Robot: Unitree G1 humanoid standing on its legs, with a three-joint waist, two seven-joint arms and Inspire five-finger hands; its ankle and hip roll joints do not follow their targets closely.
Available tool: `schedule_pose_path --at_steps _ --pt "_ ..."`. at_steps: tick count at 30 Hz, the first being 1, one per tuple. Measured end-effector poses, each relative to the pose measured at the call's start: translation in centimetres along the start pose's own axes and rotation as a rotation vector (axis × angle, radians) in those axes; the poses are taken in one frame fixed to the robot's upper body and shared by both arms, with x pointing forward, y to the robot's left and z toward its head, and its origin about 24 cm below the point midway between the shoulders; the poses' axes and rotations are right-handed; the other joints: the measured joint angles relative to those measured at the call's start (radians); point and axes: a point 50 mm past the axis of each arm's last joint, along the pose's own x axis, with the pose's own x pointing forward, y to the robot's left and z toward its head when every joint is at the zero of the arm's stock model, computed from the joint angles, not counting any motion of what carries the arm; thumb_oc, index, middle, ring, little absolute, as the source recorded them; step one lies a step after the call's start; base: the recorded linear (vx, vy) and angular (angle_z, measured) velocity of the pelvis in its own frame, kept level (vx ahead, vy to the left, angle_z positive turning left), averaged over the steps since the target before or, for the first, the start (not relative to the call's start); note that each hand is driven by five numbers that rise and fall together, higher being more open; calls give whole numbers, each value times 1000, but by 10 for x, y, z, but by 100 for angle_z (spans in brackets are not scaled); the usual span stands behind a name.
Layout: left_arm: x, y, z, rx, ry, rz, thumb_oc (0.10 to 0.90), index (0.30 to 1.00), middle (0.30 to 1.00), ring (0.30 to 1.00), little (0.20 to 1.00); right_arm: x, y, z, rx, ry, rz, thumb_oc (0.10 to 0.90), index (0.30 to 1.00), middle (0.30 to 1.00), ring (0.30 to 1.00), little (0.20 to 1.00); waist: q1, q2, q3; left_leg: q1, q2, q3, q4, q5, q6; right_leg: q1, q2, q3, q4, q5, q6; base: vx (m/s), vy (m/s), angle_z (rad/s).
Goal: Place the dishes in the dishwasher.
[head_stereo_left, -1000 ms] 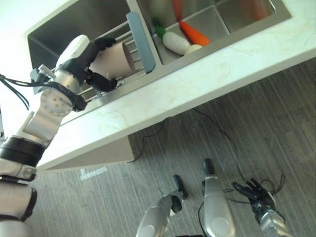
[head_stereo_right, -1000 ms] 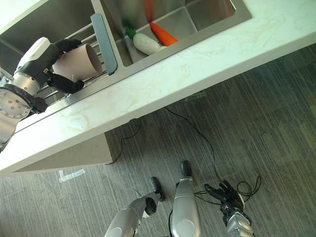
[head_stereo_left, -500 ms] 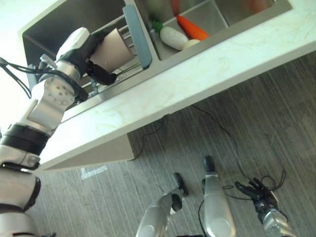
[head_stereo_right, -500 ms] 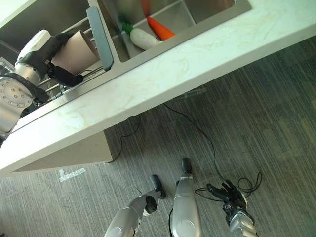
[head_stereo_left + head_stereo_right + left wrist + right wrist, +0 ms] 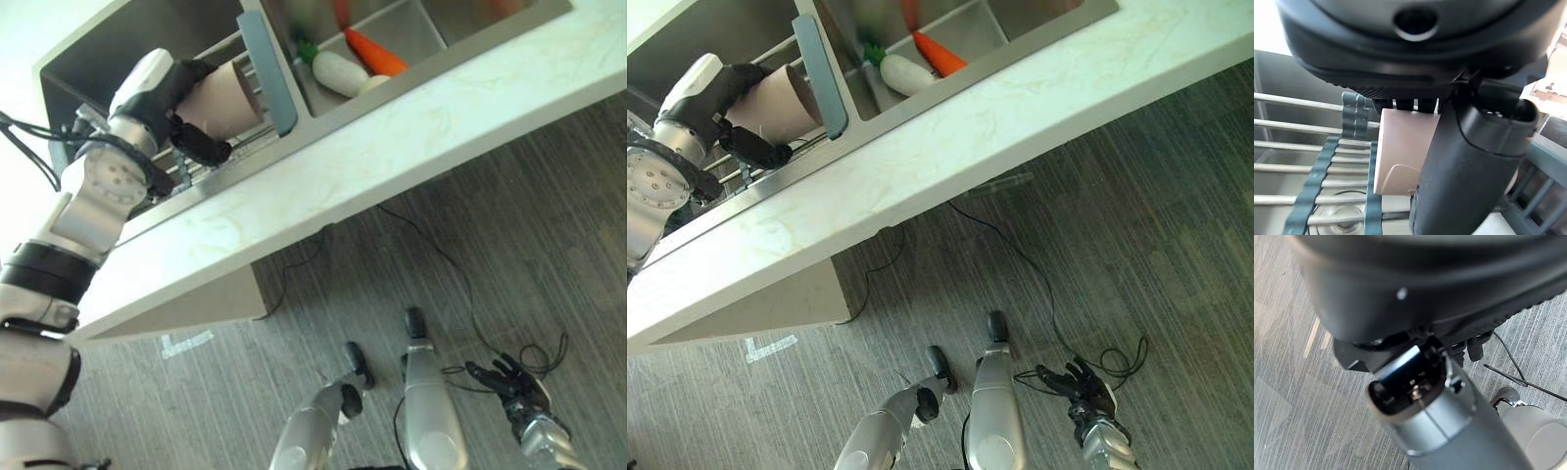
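cup point(image 5: 223, 95): matt, pale pink-beige, smooth wall; looks like plastic or ceramic, cannot tell which.
left hand point(image 5: 168, 98): dark matt fingers, glossy white cover, upper left of frame.
rack point(image 5: 1327, 161): bare metal rods, dull sheen; grey-blue matt plastic end bar and cross strips.
sink point(image 5: 411, 34): brushed stainless steel, soft reflections.
countertop point(image 5: 411, 137): pale, smooth, marble-like veining, slight gloss.
floor point(image 5: 1176, 245): grey, fine streaked grain, matt.
carrot point(image 5: 370, 51): orange, smooth, slight shine.
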Motion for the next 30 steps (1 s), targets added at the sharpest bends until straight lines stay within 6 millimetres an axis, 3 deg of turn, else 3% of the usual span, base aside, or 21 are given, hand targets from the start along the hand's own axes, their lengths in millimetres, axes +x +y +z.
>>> schedule_pose_path --at_steps 7,14,19,22,25,27,30 --pt "1 -5 2 18 -2 -23 400 300 300 300 300 -1 1 -7 -1 24 5 800 900 900 900 900 -7 -2 1 43 6 -24 -6 4 4 58 -1 -30 -1 0 -5 -50 -93 9" --pt "0 -6 10 15 -43 -30 400 300 300 300 300 -2 -1 -13 2 36 -40 800 900 900 900 900 20 -2 -2 123 17 -55 -8 6 -1 168 -9 -92 -36 -18 -6 10 -48 15" --pt "-4 6 22 34 -120 2 400 300 300 300 300 -6 -14 -25 88 81 -135 800 900 900 900 900 35 -10 -8 139 23 -81 -8 7 -3 203 -7 -125 -41 -5 -20 21 -15 13" --pt "-10 15 33 48 -173 44 400 300 300 300 300 -10 -20 -33 16 109 -143 800 900 900 900 900 55 -22 -12 170 27 -86 -15 6 -5 239 -6 -138 -47 -7 -23 9 -23 12" --pt "-22 40 43 54 -234 162 400 300 300 300 300 -9 -4 -30 -16 70 -52 800 900 900 900 900 76 -45 -55 165 31 -110 -13 6 -7 253 -7 -165 -60 -8 -25 -14 -57 20" --pt "-27 39 25 67 -177 200 400 300 300 300 300 -6 2 -26 -8 46 -29 800 900 900 900 900 100 -44 -141 161 36 -125 -16 3 -12 263 -6 -186 -73 -17 -28 17 -68 20" --pt "-32 40 4 76 -119 233 400 300 300 300 300 -7 1 -29 -12 58 -29 800 900 900 900 900 132 -46 -197 172 39 -149 -15 0 -17 286 -4 -208 -81 -28 -33 44 -80 22"
